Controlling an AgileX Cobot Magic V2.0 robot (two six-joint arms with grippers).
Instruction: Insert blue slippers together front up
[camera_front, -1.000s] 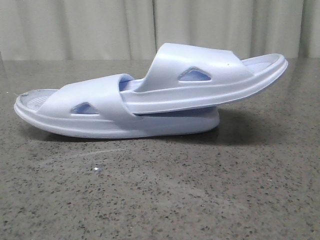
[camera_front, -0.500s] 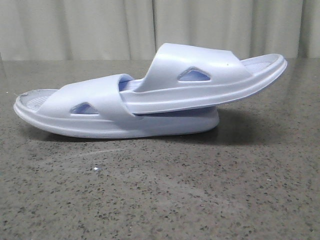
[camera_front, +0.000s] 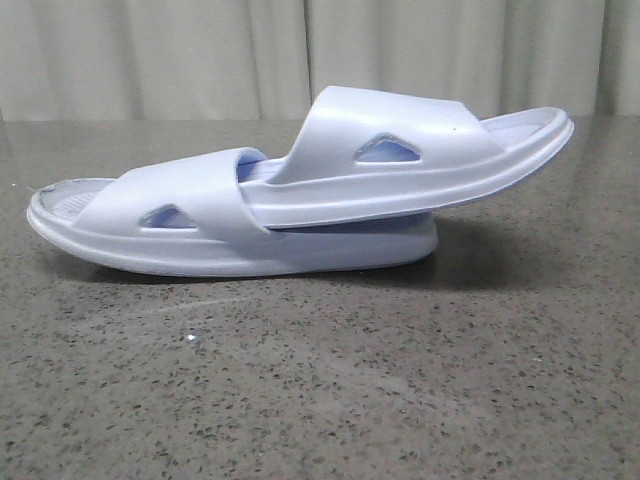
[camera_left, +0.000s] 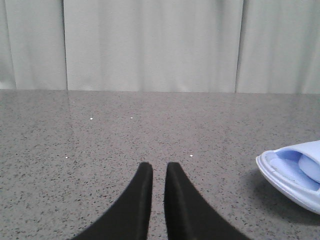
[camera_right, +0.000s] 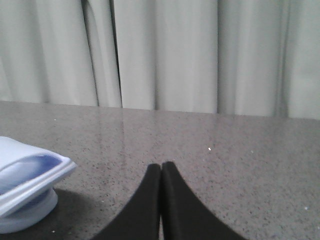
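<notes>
The two blue slippers lie nested on the grey table (camera_front: 320, 380) in the front view. The lower slipper (camera_front: 190, 255) rests flat. The upper slipper (camera_front: 420, 150) has one end pushed under the lower one's strap, and its other end rises to the right. Neither gripper appears in the front view. My left gripper (camera_left: 159, 167) hovers over bare table with a narrow gap between its black fingers and nothing in it; a slipper end (camera_left: 295, 177) lies off to one side. My right gripper (camera_right: 161, 167) is shut and empty, apart from the stacked slipper ends (camera_right: 27, 182).
A pale pleated curtain (camera_front: 200, 50) hangs behind the table's far edge. The speckled grey tabletop (camera_left: 100, 140) stretches around both grippers, with a few small white specks on it.
</notes>
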